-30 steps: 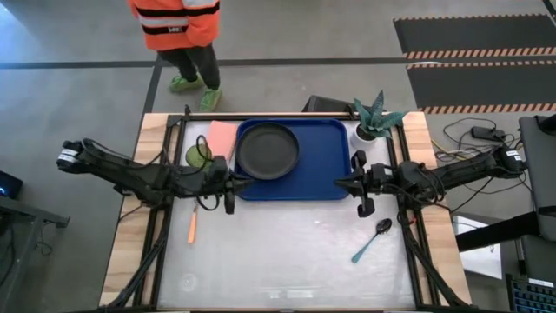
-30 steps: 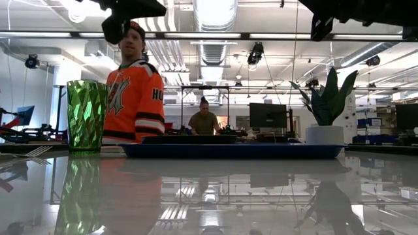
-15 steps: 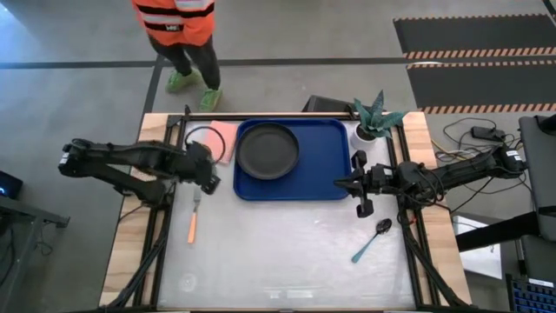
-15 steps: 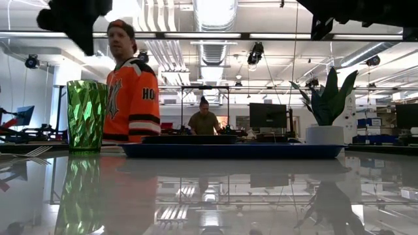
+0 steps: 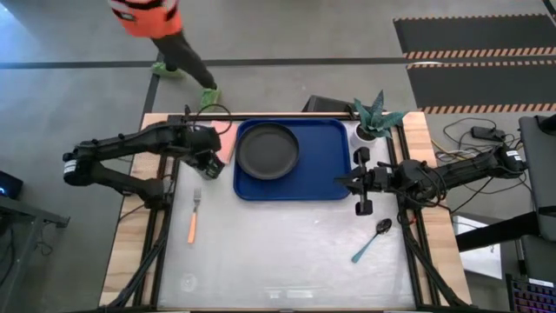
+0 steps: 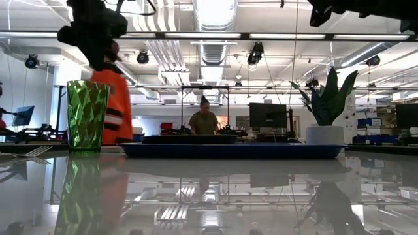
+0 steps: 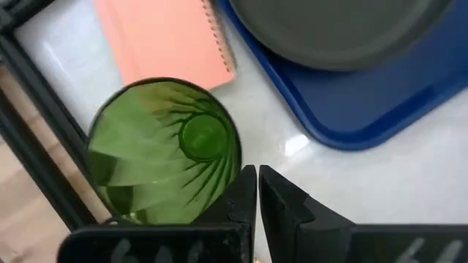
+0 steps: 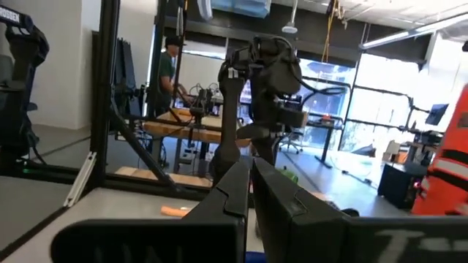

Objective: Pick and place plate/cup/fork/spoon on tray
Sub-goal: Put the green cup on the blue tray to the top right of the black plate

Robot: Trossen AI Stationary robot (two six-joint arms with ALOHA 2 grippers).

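Note:
The green cup (image 7: 164, 150) stands upright on the table left of the blue tray (image 5: 330, 165), next to a pink notebook (image 7: 164, 40). It also shows in the low view (image 6: 87, 116). My left gripper (image 7: 257, 191) is shut and hovers just above the cup's rim, point down, touching nothing (image 6: 91, 32). In the high view it hides the cup (image 5: 207, 156). The black plate (image 5: 268, 149) lies in the tray's far left part. The orange-handled fork (image 5: 194, 217) and the teal-handled spoon (image 5: 372, 239) lie flat on the table. My right gripper (image 5: 362, 184) is shut and empty by the tray's right edge.
A white pot with a spiky plant (image 5: 375, 122) stands at the far right corner of the tray. A black frame rail (image 5: 174, 174) runs along the table's left side, close to the cup. A person in orange (image 5: 148, 17) is beyond the far edge.
My left gripper has gone from the tray's near left corner toward the table's left and far edges, and has turned until it points down over the green cup. Cup, plate, fork and spoon have stayed put. The person behind the table has walked off to the left.

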